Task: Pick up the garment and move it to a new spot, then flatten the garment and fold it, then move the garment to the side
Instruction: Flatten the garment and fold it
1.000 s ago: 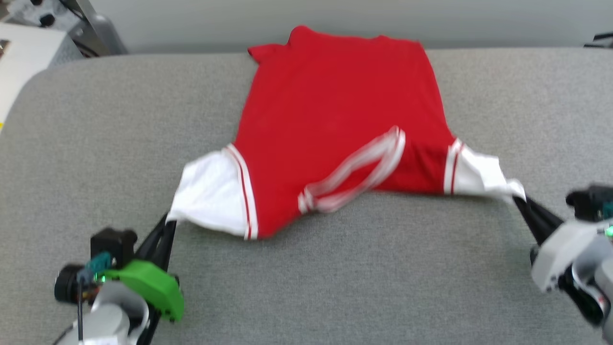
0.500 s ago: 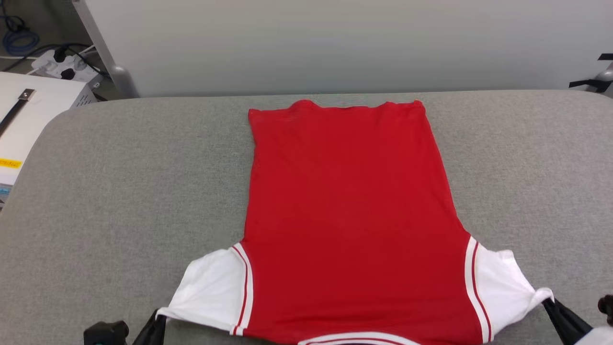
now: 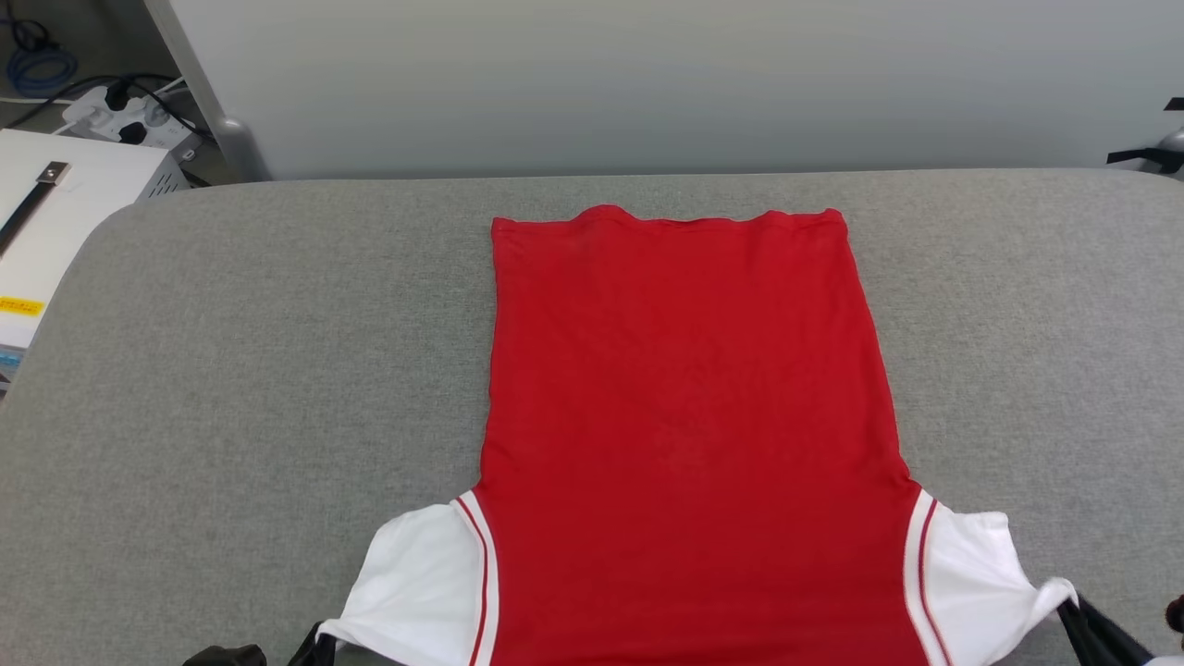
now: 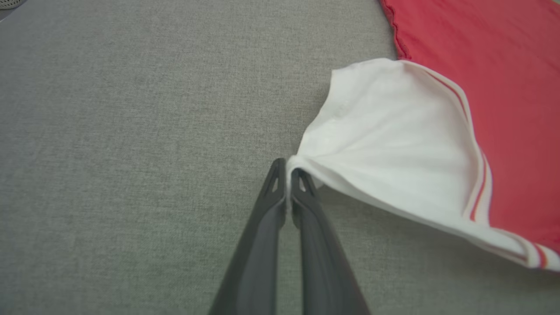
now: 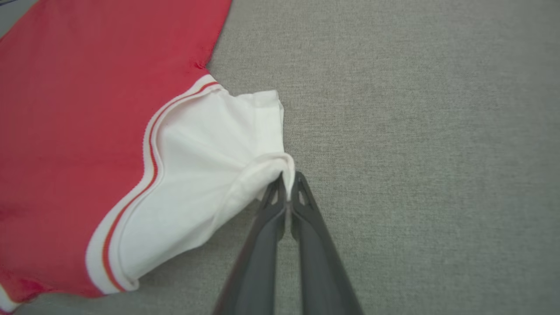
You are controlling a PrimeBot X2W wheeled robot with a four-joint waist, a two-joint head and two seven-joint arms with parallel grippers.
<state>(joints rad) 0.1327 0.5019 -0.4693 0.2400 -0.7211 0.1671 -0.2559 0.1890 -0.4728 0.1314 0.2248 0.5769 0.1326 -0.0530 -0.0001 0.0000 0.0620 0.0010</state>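
The garment [image 3: 684,416] is a red shirt with white short sleeves and red-white trim, spread flat on the grey padded table [image 3: 231,370], hem toward the far edge. Only its plain red side shows. My left gripper [image 4: 287,168] is shut on the tip of one white sleeve [image 4: 389,148]; its dark fingers [image 3: 314,647] peek in at the head view's bottom left. My right gripper [image 5: 288,178] is shut on the tip of the other white sleeve [image 5: 205,175], with its fingers [image 3: 1096,634] at the head view's bottom right. Both sleeves are pulled taut outward.
A pale wall panel [image 3: 647,83] stands behind the table's far edge. A white box [image 3: 55,213] with a yellow label sits off the table's left side, with a power strip and cables [image 3: 120,116] on the floor behind it. Grey tabletop lies open on both sides of the shirt.
The shirt, bunched near the far edge with its collar showing a second ago, now lies stretched flat and long. The head camera has tilted up, so both grippers sit at the bottom edge.
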